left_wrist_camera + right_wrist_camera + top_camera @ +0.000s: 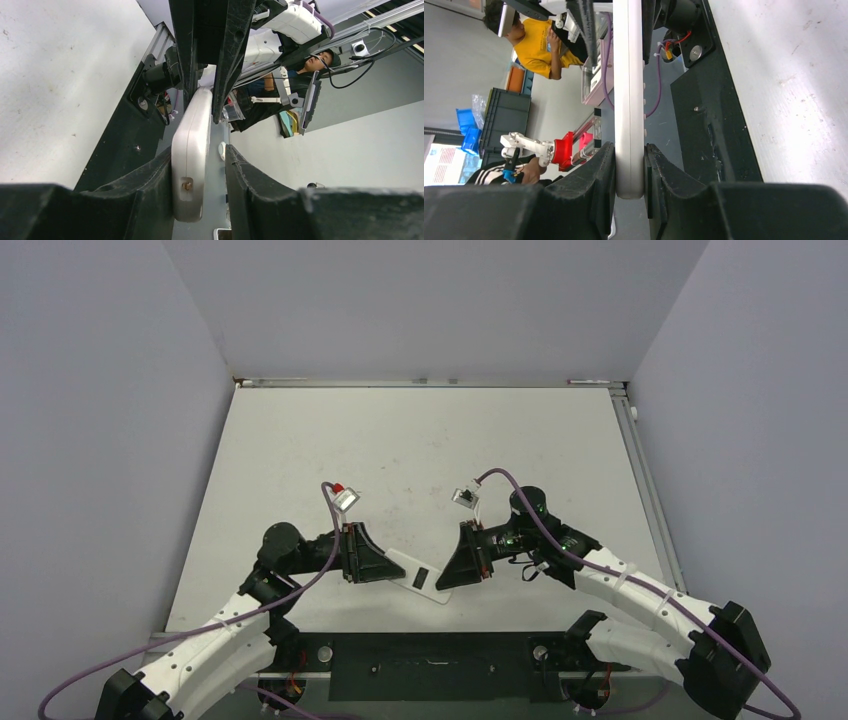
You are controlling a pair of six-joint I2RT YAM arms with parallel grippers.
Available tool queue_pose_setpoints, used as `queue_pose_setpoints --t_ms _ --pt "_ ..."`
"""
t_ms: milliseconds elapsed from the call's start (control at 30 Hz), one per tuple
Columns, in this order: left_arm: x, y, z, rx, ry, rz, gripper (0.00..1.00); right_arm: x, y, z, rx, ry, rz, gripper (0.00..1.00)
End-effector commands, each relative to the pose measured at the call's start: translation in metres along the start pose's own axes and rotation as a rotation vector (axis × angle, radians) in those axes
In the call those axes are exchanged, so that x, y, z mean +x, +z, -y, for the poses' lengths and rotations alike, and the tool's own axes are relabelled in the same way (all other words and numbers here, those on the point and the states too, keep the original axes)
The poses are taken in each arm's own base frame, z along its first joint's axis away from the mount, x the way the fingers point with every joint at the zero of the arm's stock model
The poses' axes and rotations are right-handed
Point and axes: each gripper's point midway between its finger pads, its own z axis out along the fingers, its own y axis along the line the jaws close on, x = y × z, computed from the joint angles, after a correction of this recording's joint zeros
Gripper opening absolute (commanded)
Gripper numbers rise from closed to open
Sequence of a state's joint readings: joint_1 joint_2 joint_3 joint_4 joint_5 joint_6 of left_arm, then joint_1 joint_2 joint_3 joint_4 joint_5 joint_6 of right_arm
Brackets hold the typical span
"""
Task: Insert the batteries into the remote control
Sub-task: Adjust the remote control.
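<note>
the remote control (405, 568) was held level between both arms, seemingly just off the table (420, 440) by its near edge. the right gripper (630, 150) pinched one end between its pads; the left gripper (197, 152) stood spread around the other end, one finger (150, 185) against it and a gap at the other. the grip would go best squared on the flat faces before the right let go. no batteries showed. the dark base plate (430, 650) lay close — open tabletop lay farther out.
</note>
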State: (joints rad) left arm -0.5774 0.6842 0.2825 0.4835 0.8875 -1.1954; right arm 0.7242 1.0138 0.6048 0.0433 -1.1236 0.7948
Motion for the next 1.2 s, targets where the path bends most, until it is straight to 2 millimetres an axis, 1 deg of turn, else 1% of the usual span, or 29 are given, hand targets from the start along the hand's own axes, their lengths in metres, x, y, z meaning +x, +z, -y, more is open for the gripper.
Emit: queue_pose_setpoints --t_ms 0,33,100,133,200,367,433,500,600,700,767,867,1033,1167 --pt "-0.004 -0.001 0.025 0.083 0.087 0.003 0.30 -0.007 0.002 -0.007 -0.031 -0.053 0.017 0.09" --pt "-0.004 -0.001 0.025 0.084 0.088 0.003 0.26 -0.007 0.003 -0.007 -0.030 -0.054 0.020 0.09" --pt "-0.003 -0.001 0.025 0.084 0.089 0.004 0.07 -0.008 0.003 -0.006 -0.028 -0.051 0.022 0.09" --pt "-0.003 -0.001 0.024 0.080 0.087 0.003 0.00 -0.008 0.003 -0.006 -0.027 -0.052 0.022 0.09" --pt "-0.003 0.000 0.023 0.078 0.089 0.010 0.00 -0.008 0.003 -0.006 -0.021 -0.050 0.025 0.10" --pt "-0.010 -0.002 0.020 0.042 0.109 0.069 0.00 -0.012 -0.002 0.001 0.070 -0.075 0.051 0.36" --pt "-0.011 -0.004 0.019 0.034 0.114 0.089 0.00 -0.013 -0.004 0.000 0.087 -0.080 0.066 0.45" --pt "-0.013 -0.004 0.018 0.028 0.116 0.110 0.00 -0.015 -0.006 0.003 0.116 -0.079 0.087 0.51" --pt "-0.015 -0.005 0.018 0.027 0.112 0.123 0.00 -0.018 -0.010 0.008 0.168 -0.082 0.120 0.57" --pt "-0.016 -0.005 0.017 0.026 0.106 0.137 0.00 -0.025 -0.013 0.004 0.174 -0.091 0.180 0.61" --pt "-0.019 -0.006 0.015 0.019 0.102 0.163 0.00 -0.028 -0.016 0.002 0.182 -0.085 0.225 0.62" --pt "-0.023 -0.007 0.011 0.008 0.087 0.201 0.00 -0.038 -0.024 0.008 0.236 -0.065 0.327 0.62" --pt "-0.029 -0.009 0.008 -0.002 0.064 0.257 0.00 -0.050 -0.032 -0.002 0.218 -0.061 0.450 0.62" --pt "-0.033 -0.011 0.008 0.001 0.045 0.293 0.00 -0.056 -0.039 0.004 0.263 -0.041 0.509 0.62"
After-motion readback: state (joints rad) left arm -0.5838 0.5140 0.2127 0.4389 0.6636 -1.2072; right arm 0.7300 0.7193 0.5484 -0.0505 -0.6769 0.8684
